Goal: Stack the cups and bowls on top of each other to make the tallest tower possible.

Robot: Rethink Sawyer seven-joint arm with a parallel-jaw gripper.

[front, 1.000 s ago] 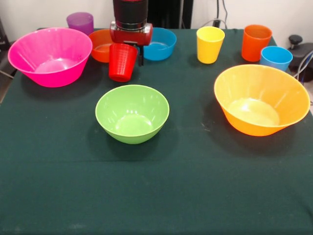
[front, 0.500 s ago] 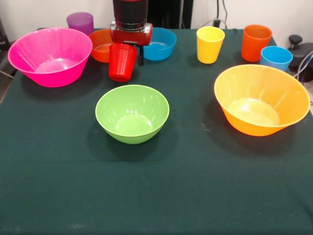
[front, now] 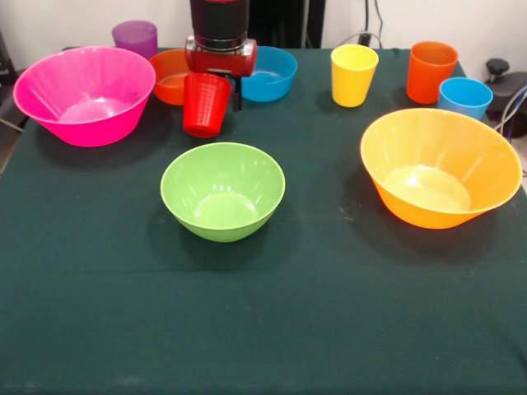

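Observation:
My gripper (front: 224,97) hangs at the table's far side, shut on the rim of the red cup (front: 205,107), which tilts slightly under it. One dark finger (front: 236,96) shows just right of the cup. The lime green bowl (front: 222,191) sits in front of it, mid-table. The pink bowl (front: 84,95) is at the left and the yellow-orange bowl (front: 440,167) at the right. The small orange bowl (front: 171,76) and small blue bowl (front: 270,74) sit behind the gripper. The purple cup (front: 135,38), yellow cup (front: 353,75), orange cup (front: 431,72) and light blue cup (front: 464,97) stand along the back.
The dark green tablecloth (front: 263,329) covers the table. Black gear and cables (front: 506,86) lie off the table's right rear corner.

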